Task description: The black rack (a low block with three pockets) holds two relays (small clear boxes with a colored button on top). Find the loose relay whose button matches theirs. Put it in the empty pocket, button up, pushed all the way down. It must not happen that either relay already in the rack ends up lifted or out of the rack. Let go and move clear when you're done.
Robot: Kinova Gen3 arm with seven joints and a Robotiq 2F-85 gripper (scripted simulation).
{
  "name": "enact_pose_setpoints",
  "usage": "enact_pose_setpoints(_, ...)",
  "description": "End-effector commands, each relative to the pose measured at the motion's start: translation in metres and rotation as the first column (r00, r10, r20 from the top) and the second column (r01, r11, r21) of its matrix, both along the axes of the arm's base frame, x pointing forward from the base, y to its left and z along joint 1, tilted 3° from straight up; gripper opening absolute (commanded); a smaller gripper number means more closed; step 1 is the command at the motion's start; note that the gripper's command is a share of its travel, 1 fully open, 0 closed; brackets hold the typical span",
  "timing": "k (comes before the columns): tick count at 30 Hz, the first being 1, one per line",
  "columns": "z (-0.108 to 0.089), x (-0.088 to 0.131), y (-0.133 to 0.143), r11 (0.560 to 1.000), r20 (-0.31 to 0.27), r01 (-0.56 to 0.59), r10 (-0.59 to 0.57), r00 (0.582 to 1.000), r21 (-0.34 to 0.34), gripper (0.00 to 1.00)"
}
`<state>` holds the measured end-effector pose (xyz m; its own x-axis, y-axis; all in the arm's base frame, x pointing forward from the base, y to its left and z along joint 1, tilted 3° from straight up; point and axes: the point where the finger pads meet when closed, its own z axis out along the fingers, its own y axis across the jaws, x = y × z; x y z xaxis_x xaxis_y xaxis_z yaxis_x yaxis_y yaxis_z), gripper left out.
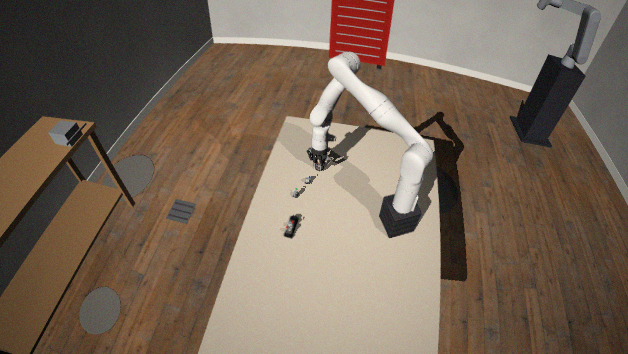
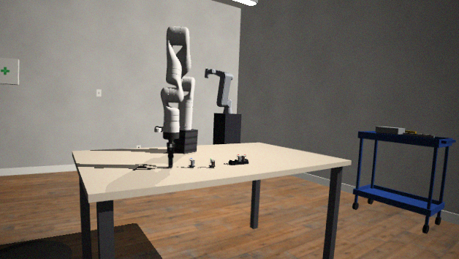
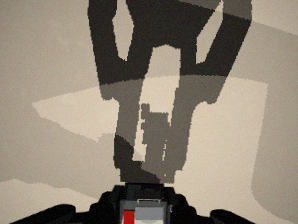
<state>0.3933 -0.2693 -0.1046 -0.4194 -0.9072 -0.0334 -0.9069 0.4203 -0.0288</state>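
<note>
My gripper (image 1: 320,164) is down at the table top at the far end of the row of parts, and it is shut on a clear relay with a red button (image 3: 144,220), seen between the fingers in the wrist view. In the exterior view the gripper (image 2: 170,163) reaches the table surface. The black rack (image 1: 291,226) lies nearer the table's middle with two red-buttoned relays in it; it also shows in the exterior view (image 2: 238,161). Two loose relays lie between the rack and me: one with a blue button (image 1: 309,179) and one with a green button (image 1: 296,191).
The arm's black base (image 1: 399,216) stands on the table to the right of the row. A second arm on a dark pedestal (image 1: 549,100) stands off the table at the back right. A blue cart (image 2: 402,175) stands to the right of the table.
</note>
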Motion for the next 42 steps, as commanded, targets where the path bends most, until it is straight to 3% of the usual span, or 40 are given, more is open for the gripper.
enact_pose_setpoints(1, 0.001, 0.0, 0.0, 1.0, 0.001, 0.0, 0.0, 1.0, -0.001, 0.0)
enact_pose_setpoints(20, 0.007, 0.0, 0.0, 1.0, 0.001, 0.0, 0.0, 1.0, -0.001, 0.0)
enact_pose_setpoints(42, 0.069, -0.002, -0.002, 1.0, 0.001, 0.0, 0.0, 1.0, -0.001, 0.0)
